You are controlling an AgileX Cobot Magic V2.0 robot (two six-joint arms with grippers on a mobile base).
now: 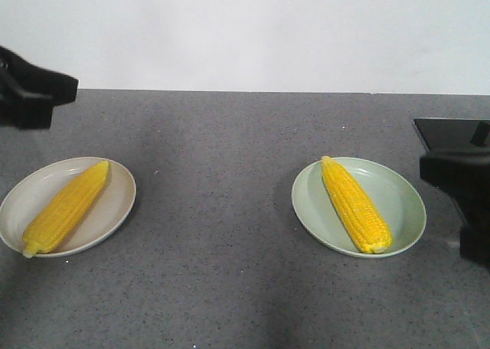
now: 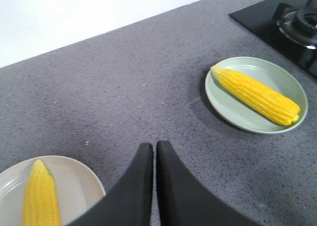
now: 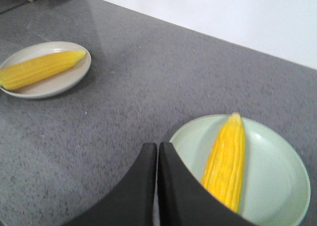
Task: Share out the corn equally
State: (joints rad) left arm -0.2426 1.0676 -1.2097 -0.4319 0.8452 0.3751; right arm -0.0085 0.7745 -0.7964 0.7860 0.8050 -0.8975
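**One cob per plate on a speckled grey counter**

The counter (image 1: 230, 234) is a matte, dark grey stone-like slab with fine pale flecks; a plain white wall (image 1: 245, 27) rises behind its far edge. The left gripper (image 2: 154, 149), black and smooth, has its two curved fingers pressed together with only a hairline seam between them, and it grips nothing. Just beside it, below and to its left in the wrist view, lies a shallow, round beige plate (image 1: 115, 203) carrying the left corn (image 1: 65, 209), a tapered yellow cob with rows of kernels, set diagonally with its butt overhanging the rim. Well apart, ahead and to that gripper's right, sits a pale green plate (image 1: 402, 203) with the right corn (image 1: 355, 204) lying on it, one end reaching just over the rim. A glossy black stove (image 2: 282, 25) with a burner stands beyond. The right gripper (image 3: 157, 150), likewise closed and empty, hovers at the green plate's near rim, the cob just right of its fingertips.
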